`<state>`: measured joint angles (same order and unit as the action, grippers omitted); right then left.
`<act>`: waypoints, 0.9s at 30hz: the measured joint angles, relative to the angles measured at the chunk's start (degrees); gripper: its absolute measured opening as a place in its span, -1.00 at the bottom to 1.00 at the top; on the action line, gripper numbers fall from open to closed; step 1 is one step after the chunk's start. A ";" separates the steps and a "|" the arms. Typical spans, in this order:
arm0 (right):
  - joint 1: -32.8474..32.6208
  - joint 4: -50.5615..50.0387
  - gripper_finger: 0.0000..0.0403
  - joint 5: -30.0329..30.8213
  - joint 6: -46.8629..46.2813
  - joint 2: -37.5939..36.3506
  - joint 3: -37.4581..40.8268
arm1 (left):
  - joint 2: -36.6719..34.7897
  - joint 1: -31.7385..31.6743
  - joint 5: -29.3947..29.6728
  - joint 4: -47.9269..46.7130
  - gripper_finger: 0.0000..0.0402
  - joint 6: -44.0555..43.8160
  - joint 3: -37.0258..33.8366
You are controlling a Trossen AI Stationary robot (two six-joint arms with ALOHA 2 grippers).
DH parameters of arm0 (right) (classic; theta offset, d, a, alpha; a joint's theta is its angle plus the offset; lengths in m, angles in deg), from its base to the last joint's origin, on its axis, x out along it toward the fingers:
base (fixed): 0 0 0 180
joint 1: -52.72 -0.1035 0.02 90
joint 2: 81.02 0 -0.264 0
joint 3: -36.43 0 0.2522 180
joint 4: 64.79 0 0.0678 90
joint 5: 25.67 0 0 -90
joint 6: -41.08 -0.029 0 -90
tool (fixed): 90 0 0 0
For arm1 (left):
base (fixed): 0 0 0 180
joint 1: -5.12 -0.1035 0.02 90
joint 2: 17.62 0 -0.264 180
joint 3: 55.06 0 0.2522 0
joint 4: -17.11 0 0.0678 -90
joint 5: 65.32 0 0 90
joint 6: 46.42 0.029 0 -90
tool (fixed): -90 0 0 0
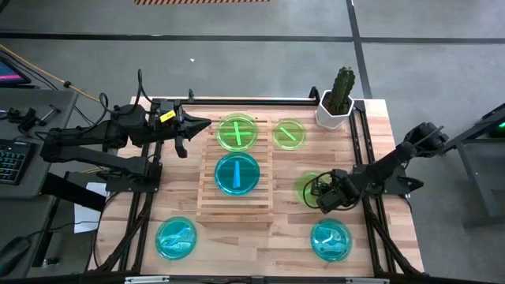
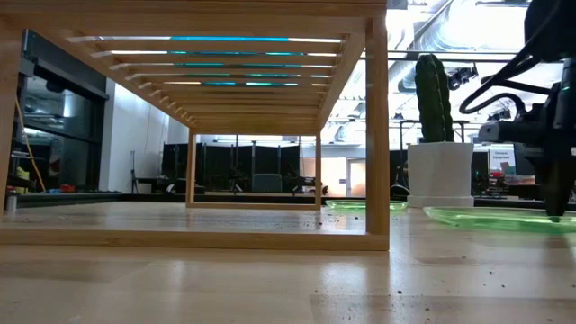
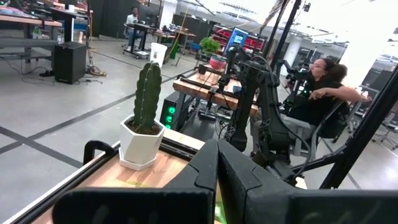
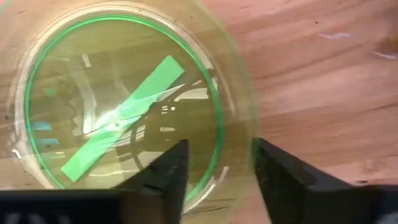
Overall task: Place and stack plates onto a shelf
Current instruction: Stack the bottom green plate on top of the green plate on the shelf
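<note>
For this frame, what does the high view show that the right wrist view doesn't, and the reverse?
Only the high view shows the shelf carrying a green stack and a blue plate, two blue plates at the front, the cactus and the left gripper. Only the right wrist view shows the fingers straddling the plate's rim. Both show the green plate under the right gripper.

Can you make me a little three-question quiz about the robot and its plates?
1. True or false: the right hand has its fingers either side of a green plate's rim.
2. What colour is the plate on the shelf nearer the front of the table? A) green B) blue C) red
3. Fill in: the white pot at the back holds a ____.

Key: 1 true; 2 B; 3 cactus.
</note>
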<state>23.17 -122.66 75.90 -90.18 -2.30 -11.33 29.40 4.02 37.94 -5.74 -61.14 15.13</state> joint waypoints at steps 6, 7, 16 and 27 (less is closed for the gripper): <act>0.45 -0.77 -0.86 0.49 1.27 0.00 0.00 | 0.00 0.00 0.00 0.00 -1.00 -0.01 0.00; 0.43 -0.88 -0.93 0.77 1.52 -0.02 0.00 | 0.00 0.00 0.00 0.00 -1.00 -0.01 0.00; -0.84 -2.33 -0.99 1.62 2.33 -2.90 -0.52 | -0.01 0.00 0.00 3.14 -1.00 -0.12 0.00; -1.63 -21.02 -1.00 11.85 5.76 -14.56 -10.41 | -0.09 0.00 0.02 6.34 -1.00 1.81 0.00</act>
<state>21.54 -143.68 87.75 -84.41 -16.86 -21.74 29.31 4.02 37.96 0.60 -59.33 15.13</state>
